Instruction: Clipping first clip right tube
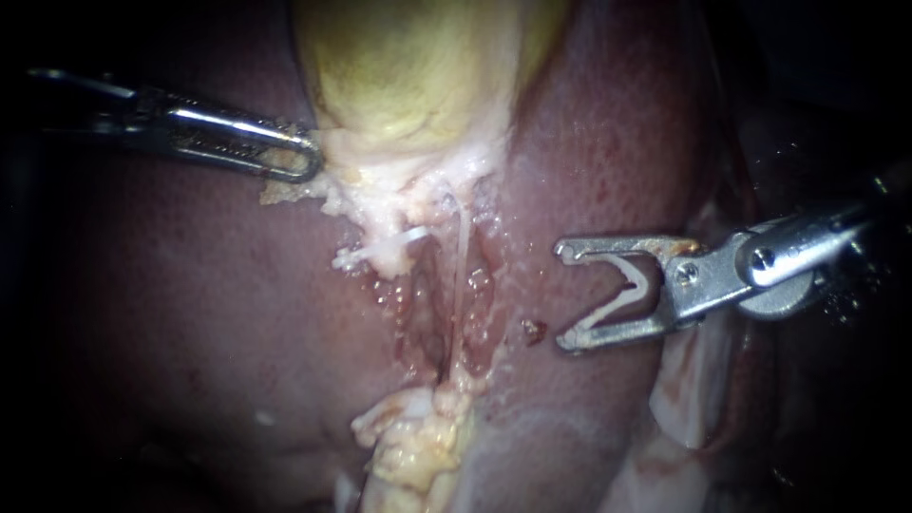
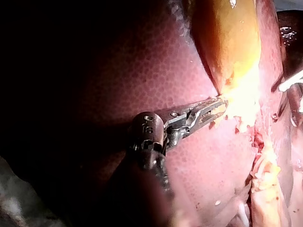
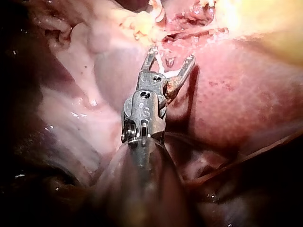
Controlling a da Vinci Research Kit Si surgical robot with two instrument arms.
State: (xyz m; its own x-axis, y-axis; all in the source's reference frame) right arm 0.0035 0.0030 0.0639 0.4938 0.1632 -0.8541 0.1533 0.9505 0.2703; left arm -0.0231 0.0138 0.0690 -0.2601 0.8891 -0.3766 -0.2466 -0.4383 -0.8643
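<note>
The background is dark red-brown liver (image 1: 190,313), wet and finely stippled, with the yellow, smooth gallbladder (image 1: 408,76) bulging at the top of the endoscope view. Its lower edge frays into pale, ragged tissue. My left instrument (image 1: 306,161) lies across the liver with its slim metal jaws pressed together, pinching that pale fringe of the gallbladder. From the fringe the right tube (image 1: 462,256), a thin whitish strand, runs down a raw, glistening groove to a lump of yellow, knobbly fat (image 1: 423,442). My right instrument (image 1: 568,295) holds its jaws spread wide. A pale V-shaped clip (image 1: 627,290) is seated between them and touches both. The jaw tips point at the tube but stand well apart from it, with bare liver between.

In the left wrist view, the left instrument (image 2: 218,105) has its jaws closed on the bright pale edge where the gallbladder (image 2: 227,42) meets the liver (image 2: 156,75). Its hinged metal wrist is in shadow.

In the right wrist view, the right instrument (image 3: 171,54) shows forked jaws held apart over the liver (image 3: 236,94), with the clip (image 3: 161,64) white inside the fork. The raw groove and the fat (image 3: 142,23) lie just ahead of the tips. I cannot pick out the tube for certain here. Pale, slick membrane (image 3: 71,113) lies beside the shaft.
</note>
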